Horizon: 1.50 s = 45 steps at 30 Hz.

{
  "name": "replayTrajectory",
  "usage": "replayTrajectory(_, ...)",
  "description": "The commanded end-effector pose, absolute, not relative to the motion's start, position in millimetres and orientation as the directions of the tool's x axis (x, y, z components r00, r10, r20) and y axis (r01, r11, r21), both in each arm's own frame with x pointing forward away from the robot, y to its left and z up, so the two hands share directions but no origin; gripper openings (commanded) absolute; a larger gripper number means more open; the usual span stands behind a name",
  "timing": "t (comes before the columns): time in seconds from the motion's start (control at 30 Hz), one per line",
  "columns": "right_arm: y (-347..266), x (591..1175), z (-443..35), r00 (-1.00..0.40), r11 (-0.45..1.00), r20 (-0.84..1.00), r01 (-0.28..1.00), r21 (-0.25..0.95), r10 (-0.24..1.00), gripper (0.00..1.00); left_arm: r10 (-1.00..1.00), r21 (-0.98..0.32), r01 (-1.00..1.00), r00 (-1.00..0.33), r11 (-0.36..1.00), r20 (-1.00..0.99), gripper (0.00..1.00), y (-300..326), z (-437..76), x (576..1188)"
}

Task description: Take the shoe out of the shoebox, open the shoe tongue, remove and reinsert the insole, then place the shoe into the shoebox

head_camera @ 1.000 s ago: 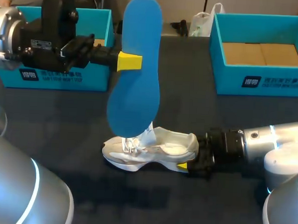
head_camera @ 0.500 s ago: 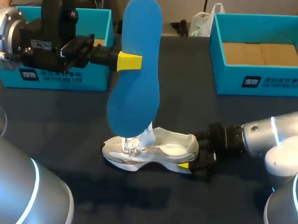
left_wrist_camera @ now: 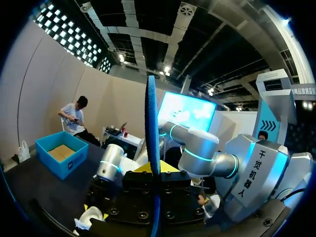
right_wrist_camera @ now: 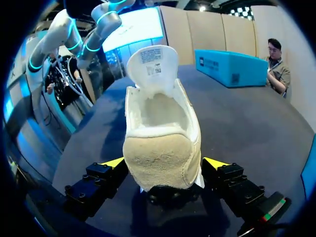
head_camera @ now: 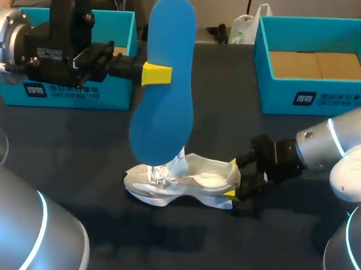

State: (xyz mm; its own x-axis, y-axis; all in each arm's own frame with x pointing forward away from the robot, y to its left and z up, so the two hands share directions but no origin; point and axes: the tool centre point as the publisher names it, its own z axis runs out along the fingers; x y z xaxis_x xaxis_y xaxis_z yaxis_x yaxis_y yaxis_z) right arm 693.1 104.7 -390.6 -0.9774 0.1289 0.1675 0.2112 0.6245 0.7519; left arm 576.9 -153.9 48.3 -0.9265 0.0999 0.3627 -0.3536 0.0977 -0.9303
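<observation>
A white sneaker [head_camera: 184, 182] stands upright on the dark table, toe to the left, tongue pulled up. Above it my left gripper [head_camera: 154, 74] is shut on a blue insole [head_camera: 166, 80], which hangs upright with its lower end high above the shoe. In the left wrist view the insole [left_wrist_camera: 152, 148] shows edge-on between the fingers. My right gripper [head_camera: 231, 179] is open at the shoe's heel, one yellow tip on each side. The right wrist view shows the heel [right_wrist_camera: 160, 163] between the spread fingertips [right_wrist_camera: 114, 162], with the shoe's empty inside beyond.
Two open turquoise boxes stand at the back. One is at the left [head_camera: 123, 23], behind my left arm. The other is at the right [head_camera: 316, 87] and has a brown cardboard floor. Bare table lies between them and in front of the shoe.
My right arm rose and swung toward the back, and its gripper turned and opened a little wider around the heel. The left arm, the insole and the shoe stayed put.
</observation>
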Motion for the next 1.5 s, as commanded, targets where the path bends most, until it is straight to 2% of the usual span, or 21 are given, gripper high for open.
replayTrajectory(0.03,101,695,-375,-0.973,0.818,0.180,0.217,0.532,0.141,1.00,0.100,-0.930,-0.354,-0.926,0.100,0.363,0.00,-154,48,577)
replayTrajectory(0.17,97,693,-367,-0.969,0.866,0.180,0.233,0.443,0.169,1.00,0.100,-0.930,-0.354,-0.926,0.100,0.363,0.00,-154,48,577)
replayTrajectory(0.47,95,687,-354,-0.969,0.917,0.168,0.230,0.325,0.183,1.00,0.100,-0.930,-0.354,-0.926,0.100,0.363,0.00,-154,48,577)
replayTrajectory(0.97,101,687,-339,-0.972,0.948,0.140,0.217,0.233,0.188,1.00,0.100,-0.930,-0.354,-0.926,0.100,0.363,0.00,-154,48,577)
replayTrajectory(1.2,104,693,-336,-0.969,0.969,0.134,0.222,0.113,0.206,1.00,0.100,-0.930,-0.354,-0.926,0.100,0.363,0.00,-154,48,577)
replayTrajectory(1.5,108,695,-333,-0.968,0.971,0.126,0.226,0.080,0.215,1.00,0.100,-0.930,-0.354,-0.926,0.100,0.363,0.00,-154,48,577)
